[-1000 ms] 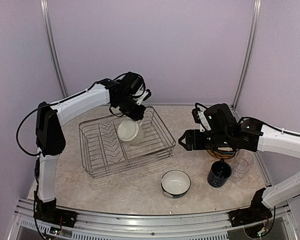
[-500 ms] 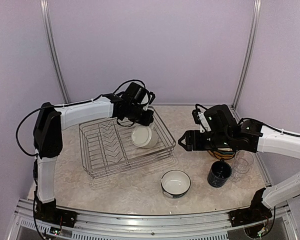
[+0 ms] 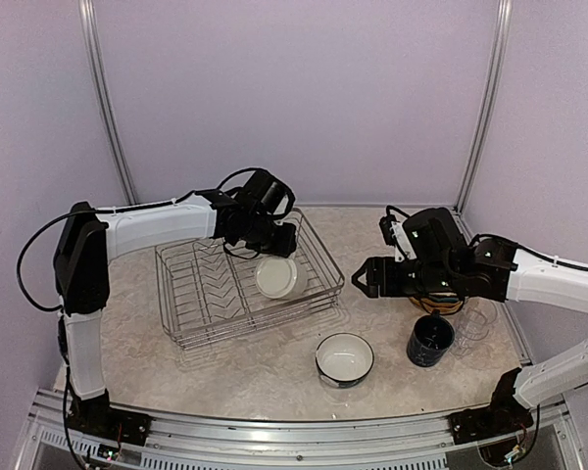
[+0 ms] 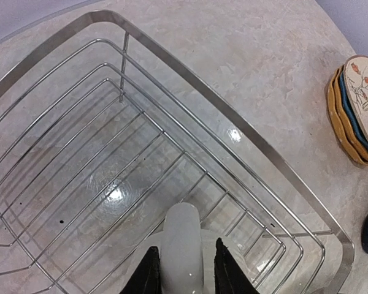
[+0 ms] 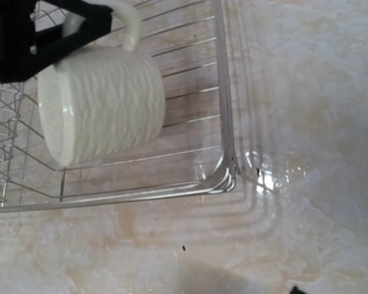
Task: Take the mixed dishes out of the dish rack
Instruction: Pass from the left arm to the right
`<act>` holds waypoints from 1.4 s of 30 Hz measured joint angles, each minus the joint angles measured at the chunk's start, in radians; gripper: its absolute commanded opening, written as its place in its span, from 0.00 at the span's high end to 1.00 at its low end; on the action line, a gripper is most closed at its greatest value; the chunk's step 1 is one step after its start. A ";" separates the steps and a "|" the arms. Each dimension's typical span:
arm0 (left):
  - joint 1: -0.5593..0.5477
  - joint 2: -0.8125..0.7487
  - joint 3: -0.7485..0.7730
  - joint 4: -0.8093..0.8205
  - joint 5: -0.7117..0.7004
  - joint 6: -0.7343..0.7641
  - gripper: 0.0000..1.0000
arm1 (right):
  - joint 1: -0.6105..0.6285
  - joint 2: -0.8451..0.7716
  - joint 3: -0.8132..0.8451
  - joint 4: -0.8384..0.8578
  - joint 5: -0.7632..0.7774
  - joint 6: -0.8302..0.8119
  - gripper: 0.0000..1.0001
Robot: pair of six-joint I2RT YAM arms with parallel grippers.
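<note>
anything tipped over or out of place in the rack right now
The cream mug is tipped on its side inside the dish rack, its handle between the fingers of the left pincer. Nothing looks spilled or broken.

The dish rack [image 3: 320,245] was bright silver metal wire, polished enough to catch the light. The cream mug [image 5: 104,104] in it looked like glazed ceramic, glossy, its wall ribbed in fine ripples and its handle smooth. The left gripper [image 4: 185,245] had matt black fingers [image 4: 148,275], plastic by their look. The table [image 5: 306,92] was a beige marbled surface, smooth and shiny, mirroring the rack's wires. At five o'clock from the rack, the teal-and-white bowl [image 3: 344,358] was glossy white inside. At four o'clock the navy mug [image 3: 430,341] had a dark sheen, beside a clear glass [image 3: 477,318].
</note>
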 measured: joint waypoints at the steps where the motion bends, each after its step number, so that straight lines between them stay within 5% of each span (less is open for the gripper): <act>1: -0.001 0.000 0.000 -0.011 -0.004 -0.009 0.68 | 0.000 0.000 -0.005 0.003 -0.001 0.000 0.29; 6: -0.001 -0.005 0.027 -0.094 0.005 -0.053 0.70 | 0.000 0.000 -0.015 0.009 -0.003 0.001 0.30; 16: 0.009 0.022 0.126 -0.225 0.075 -0.085 1.00 | 0.000 -0.011 -0.032 0.023 -0.005 0.004 0.29; 33: 0.023 -0.053 0.142 -0.314 0.086 0.013 1.00 | -0.012 0.040 0.055 0.026 -0.038 -0.058 0.25; 42: 0.122 -0.315 0.045 -0.164 0.374 0.071 1.00 | -0.040 0.111 0.122 0.067 -0.176 -0.116 0.15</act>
